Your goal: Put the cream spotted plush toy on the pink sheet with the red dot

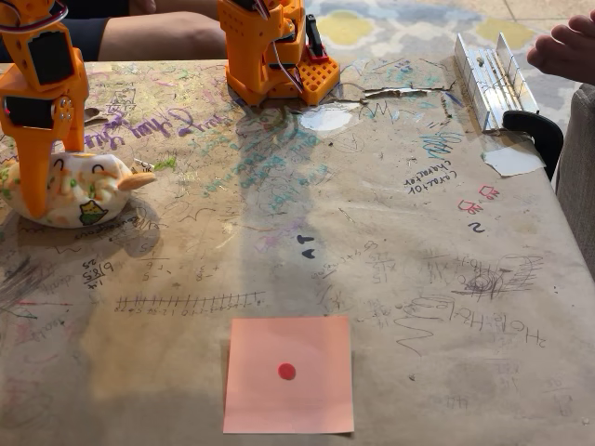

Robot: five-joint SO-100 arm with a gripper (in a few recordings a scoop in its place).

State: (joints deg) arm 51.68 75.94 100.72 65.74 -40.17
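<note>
Fixed view, scribbled brown paper tabletop (390, 279), patterned rug (409, 23) beyond

Scribbled brown table (390, 279), patterned floor (400, 28)

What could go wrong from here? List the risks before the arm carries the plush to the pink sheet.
1. The gripper sits down over the cream spotted plush toy near its left end, so the soft, rounded body may sag or slip out when lifted.
2. The pink sheet with the red dot lies far across the table near the front edge, and a loose hold could drop the toy short.
3. The sheet looks like loose paper, so a sliding placement may push it.
</note>
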